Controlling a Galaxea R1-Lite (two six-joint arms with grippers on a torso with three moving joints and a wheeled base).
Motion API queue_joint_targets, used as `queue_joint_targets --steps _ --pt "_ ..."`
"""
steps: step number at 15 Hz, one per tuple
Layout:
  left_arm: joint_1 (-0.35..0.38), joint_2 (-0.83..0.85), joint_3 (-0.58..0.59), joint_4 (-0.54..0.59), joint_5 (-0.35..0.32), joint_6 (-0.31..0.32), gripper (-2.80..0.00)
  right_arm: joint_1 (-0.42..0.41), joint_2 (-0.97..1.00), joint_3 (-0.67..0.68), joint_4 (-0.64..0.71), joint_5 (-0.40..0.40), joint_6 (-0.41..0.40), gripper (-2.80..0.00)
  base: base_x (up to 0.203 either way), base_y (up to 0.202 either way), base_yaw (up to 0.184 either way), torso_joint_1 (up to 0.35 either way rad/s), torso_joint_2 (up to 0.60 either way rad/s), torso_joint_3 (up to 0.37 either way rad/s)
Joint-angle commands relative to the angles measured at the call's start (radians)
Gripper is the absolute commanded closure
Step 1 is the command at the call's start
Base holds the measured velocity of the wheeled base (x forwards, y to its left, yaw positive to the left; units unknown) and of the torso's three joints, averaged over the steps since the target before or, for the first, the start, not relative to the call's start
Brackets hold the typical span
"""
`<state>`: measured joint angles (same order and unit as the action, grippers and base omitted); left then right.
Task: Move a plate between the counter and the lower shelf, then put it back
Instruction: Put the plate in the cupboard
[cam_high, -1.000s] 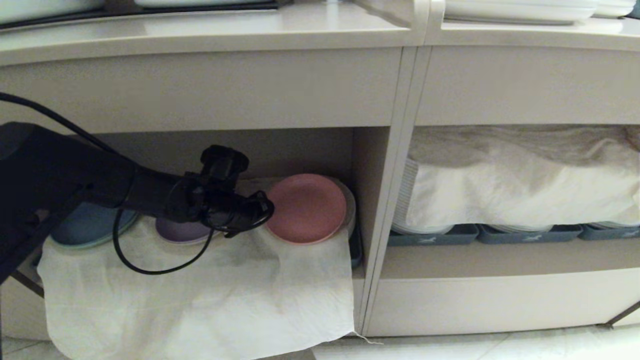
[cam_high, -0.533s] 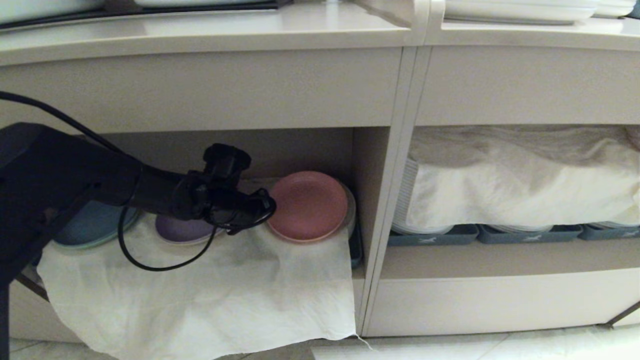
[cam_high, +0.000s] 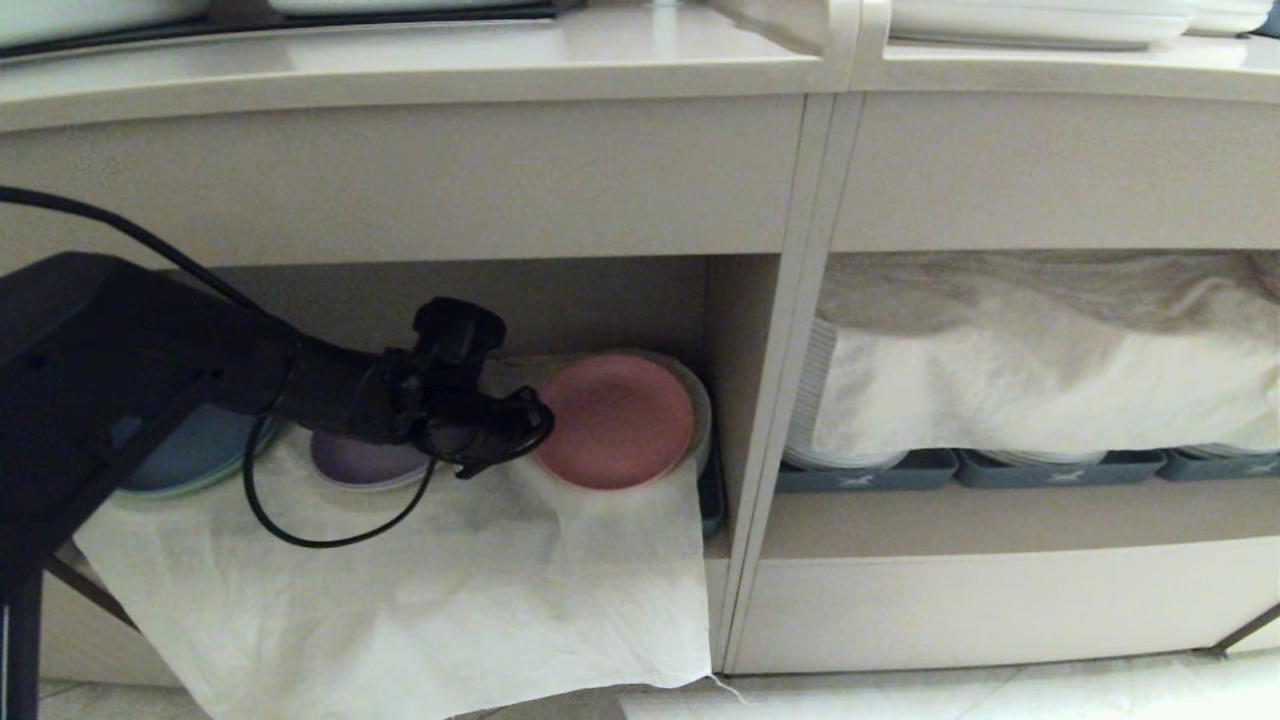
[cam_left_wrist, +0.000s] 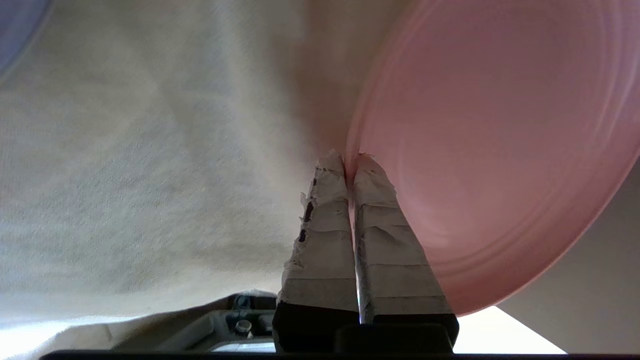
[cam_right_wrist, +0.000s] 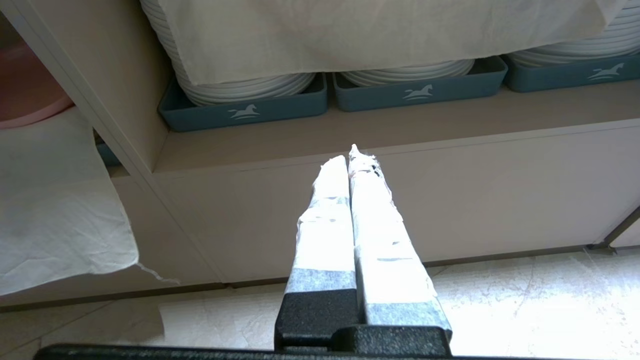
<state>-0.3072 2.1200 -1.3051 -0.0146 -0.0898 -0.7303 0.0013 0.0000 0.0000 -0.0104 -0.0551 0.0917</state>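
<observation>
In the head view, the left gripper reaches in from the left edge of the frame to the lower shelf, at centre left. The plate sits there on the draped white cloth, over what appears to be a stack of plates, though the cloth hides most of it. The left wrist view shows the taped fingers pinching the plate's rim, one pad on each face, with the pink disc filling the right half of that frame.

The step in hand looks like handling the plate at the shelf, either seating it or lifting it off. To do it well, the grip should stay firm on the thin rim, since a small hold on one edge lets the disc sag or swing. The plate should be kept level and clear of the cloth, which could snag and drag. The purple plate lies just beside the arm, lower left of the pink one, with a blue plate further left, so the wrist needs a straight path out. The counter runs across the top of the frame.

The right gripper hangs idle before the cubby with grey-blue trays, its fingers pressed together on nothing.
</observation>
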Motion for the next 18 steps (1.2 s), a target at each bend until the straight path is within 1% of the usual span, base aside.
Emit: queue_joint_targets --steps 1,7,10,12,18 --pt "0.004 0.007 -0.011 0.014 -0.001 -0.005 0.00 0.000 0.000 0.000 0.000 0.000 0.000 0.00 0.000 0.000 0.000 0.000 0.00 0.000" --pt "0.004 0.038 -0.075 0.053 -0.001 -0.007 0.00 0.000 0.002 0.000 0.000 0.000 0.000 0.00 0.000 0.000 0.000 0.000 0.00 0.000" --pt "0.004 0.040 -0.080 0.058 -0.001 -0.006 0.00 0.000 0.002 0.000 0.000 0.000 0.000 0.00 0.000 0.000 0.000 0.000 0.00 0.000" --pt "0.004 0.040 -0.082 0.081 -0.001 -0.006 0.00 0.000 0.001 0.000 0.000 0.000 0.000 0.00 0.000 0.000 0.000 0.000 0.00 0.000" --pt "0.002 0.042 -0.082 0.079 -0.001 -0.006 0.00 0.000 0.002 0.000 0.000 0.000 0.000 0.00 0.000 0.000 0.000 0.000 0.00 0.000"
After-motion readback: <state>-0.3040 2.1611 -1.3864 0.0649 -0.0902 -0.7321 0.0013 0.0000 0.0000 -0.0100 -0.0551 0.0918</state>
